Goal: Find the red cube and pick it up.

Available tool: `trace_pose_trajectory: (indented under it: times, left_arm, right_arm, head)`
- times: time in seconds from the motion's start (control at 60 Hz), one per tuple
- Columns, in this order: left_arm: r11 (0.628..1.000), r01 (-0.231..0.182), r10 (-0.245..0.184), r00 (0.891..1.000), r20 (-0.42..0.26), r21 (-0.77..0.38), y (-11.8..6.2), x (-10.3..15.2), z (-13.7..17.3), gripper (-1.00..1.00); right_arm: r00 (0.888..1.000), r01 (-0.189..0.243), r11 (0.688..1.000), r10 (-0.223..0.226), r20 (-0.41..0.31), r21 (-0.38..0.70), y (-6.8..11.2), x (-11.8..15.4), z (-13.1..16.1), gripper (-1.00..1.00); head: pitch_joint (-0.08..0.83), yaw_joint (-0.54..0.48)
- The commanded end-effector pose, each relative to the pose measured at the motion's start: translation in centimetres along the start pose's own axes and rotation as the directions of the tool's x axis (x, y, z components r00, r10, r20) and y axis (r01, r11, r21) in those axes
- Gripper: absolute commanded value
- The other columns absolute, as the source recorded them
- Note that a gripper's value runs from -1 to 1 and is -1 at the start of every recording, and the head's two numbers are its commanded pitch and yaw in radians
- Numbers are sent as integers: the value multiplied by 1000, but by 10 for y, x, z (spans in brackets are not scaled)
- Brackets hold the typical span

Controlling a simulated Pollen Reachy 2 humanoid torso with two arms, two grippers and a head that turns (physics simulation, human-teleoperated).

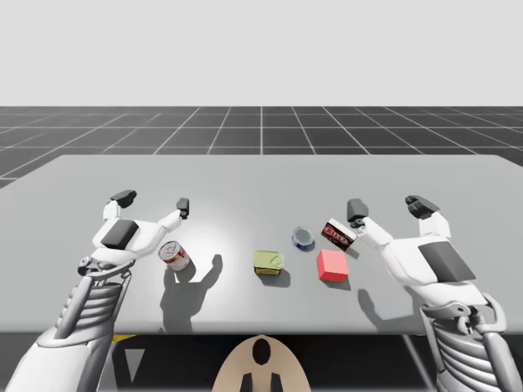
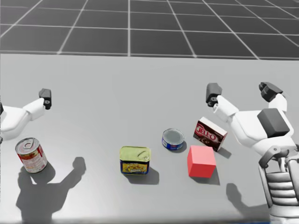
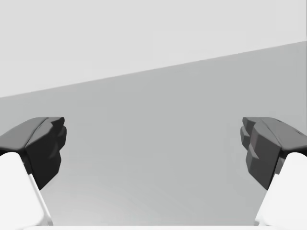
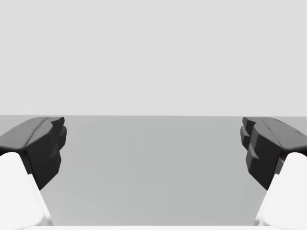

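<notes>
dark-red box (image 2: 210,134): white print on front, not read off
red-white can (image 2: 31,155): label, txt too small
yellow tin (image 2: 135,161): label, txt illegible
blue flat can (image 2: 173,139): side label, illegible

L end effector (image 1: 154,201), R (image 1: 389,207): agape

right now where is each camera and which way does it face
High view: above the table, looking down; both arms, left gripper and right gripper open, my head.
Head view: on my head, looking down at the cube; right arm, part of the left.
Left wrist view: on the left wrist, along the gripper at the table.
Right wrist view: likewise, right wrist.
High and head share the cube.
</notes>
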Motion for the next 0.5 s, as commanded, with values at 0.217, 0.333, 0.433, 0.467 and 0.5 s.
trace_pose_trajectory:
  times: [0.217, 0.333, 0.433, 0.467, 0.5]
  left_arm:
    - [1000, 5, -5, 1000, 1, -8, -2, 1, 0, -1000]
    - [1000, 4, -4, 1000, 1, -8, -2, 1, 0, -1000]
    - [1000, -6, 6, 1000, 2, -10, -2, 1, 0, -1000]
    - [1000, -6, 6, 1000, 2, -10, -2, 1, 0, -1000]
    - [1000, -6, 6, 1000, 1, -10, -2, 1, 0, -1000]
  right_arm:
    - [1000, -3, 1000, 3, -5, -1, 0, -2, -1, -1000]
    - [1000, -3, 1000, 3, -5, 1, 0, -2, -1, -1000]
    - [1000, -3, 1000, 3, -6, 2, 1, -3, -1, -1000]
    - [1000, -2, 1000, 2, -5, 4, 2, -3, -1, -1000]
    - [1000, -1, 1000, 1, -4, 7, 2, -2, -1, -1000]
  head:
    - [704, -278]
    - [738, -325]
    - [747, -334]
    - [748, -332]
    - [748, -331]
